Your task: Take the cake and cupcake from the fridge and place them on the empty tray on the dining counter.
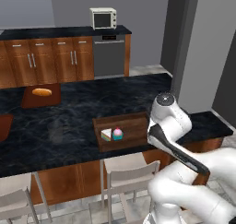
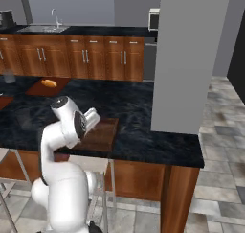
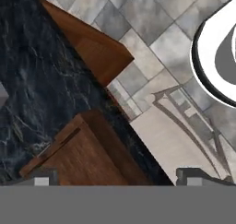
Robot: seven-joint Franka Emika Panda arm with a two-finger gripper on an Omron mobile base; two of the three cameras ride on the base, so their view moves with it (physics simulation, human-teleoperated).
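My fingers (image 3: 113,177) stand spread wide with nothing between them, their two tips poking up at the bottom of the hand view over a corner of the tray (image 3: 87,161), the dark counter (image 3: 37,89) edge and a pale chair seat (image 3: 161,140) on the grey tiled floor (image 3: 138,15).

The dining counter (image 1: 78,117) is black with white veins on a brown wooden base, and it runs across the room in front of me. The wooden tray (image 1: 133,126) sits near its front edge, just beside my arm. Inside it, at the left end, the cake (image 1: 106,134) and the cupcake (image 1: 118,133) rest side by side, the cupcake to the right.

Farther back on the left, a flat brown board (image 1: 41,96) carries a bread loaf (image 1: 42,92). Behind that, wooden wall cabinets (image 1: 46,59) hold a white microwave (image 1: 103,18) on their dark top. Two pale chairs (image 1: 131,172) stand tucked under the counter.
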